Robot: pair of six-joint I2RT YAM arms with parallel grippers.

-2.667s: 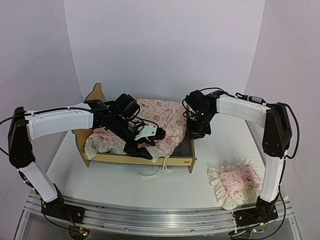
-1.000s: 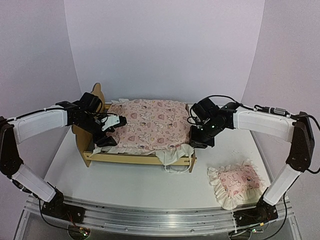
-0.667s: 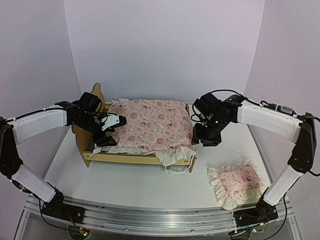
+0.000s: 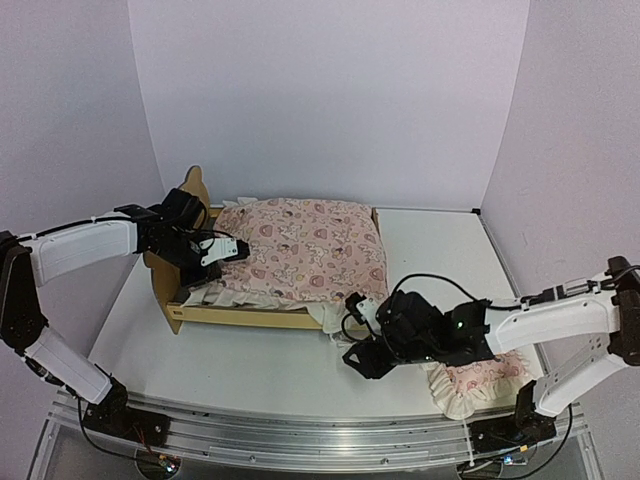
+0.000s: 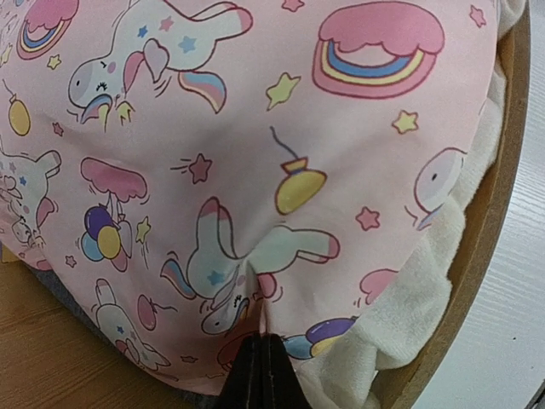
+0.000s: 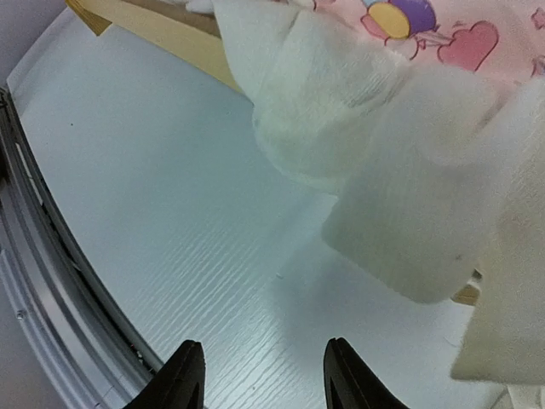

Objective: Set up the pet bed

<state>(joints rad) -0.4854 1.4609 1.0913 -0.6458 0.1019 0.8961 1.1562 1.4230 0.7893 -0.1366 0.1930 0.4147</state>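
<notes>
The pet bed (image 4: 250,317), a light plywood frame with an eared headboard (image 4: 192,185), holds the pink printed mattress cushion (image 4: 310,245). My left gripper (image 4: 205,280) is at the cushion's headboard end. In the left wrist view it (image 5: 262,358) is shut, with a fold of the cushion (image 5: 255,128) pinched at its tips, beside the wooden rail (image 5: 485,256). My right gripper (image 4: 362,358) hangs low over the table in front of the bed's foot corner. It (image 6: 264,375) is open and holds nothing. The cushion's white ruffle (image 6: 383,170) hangs over the rail (image 6: 162,34) just ahead.
A small pink ruffled pillow (image 4: 480,375) lies at the front right, partly under my right arm. The metal mounting rail (image 4: 300,435) runs along the table's near edge and shows as a metal strip (image 6: 34,298) in the right wrist view.
My right arm has swung from beside the bed's foot down to the table in front of it. My left gripper has closed on the cushion near the headboard.
</notes>
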